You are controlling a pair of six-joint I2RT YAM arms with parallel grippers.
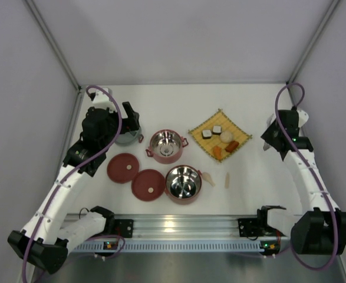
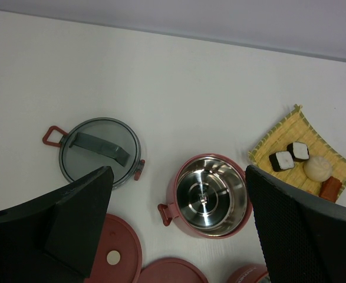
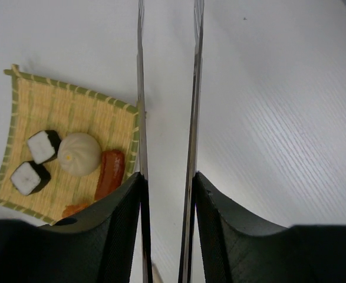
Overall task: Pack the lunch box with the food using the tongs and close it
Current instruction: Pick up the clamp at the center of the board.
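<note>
The lunch box stands apart as two maroon steel-lined bowls (image 1: 165, 145) (image 1: 183, 183), with two flat maroon lids (image 1: 124, 167) (image 1: 148, 184) lying to their left. My left gripper (image 1: 128, 121) hangs open above the table; in the left wrist view its gripper (image 2: 177, 174) frames the far bowl (image 2: 211, 197). The food sits on the yellow mat (image 1: 220, 121): two black-wrapped rolls (image 3: 42, 146) (image 3: 29, 177), a pale bun (image 3: 78, 153) and orange pieces (image 3: 109, 173). My right gripper (image 3: 168, 177) is part open around the tongs (image 3: 140, 88), right of the mat, and their two arms stay apart.
A grey see-through lid with a handle (image 2: 99, 150) lies at the far left under my left arm. A small beige spoon (image 1: 208, 178) and stick (image 1: 227, 180) lie right of the near bowl. White walls close in the table.
</note>
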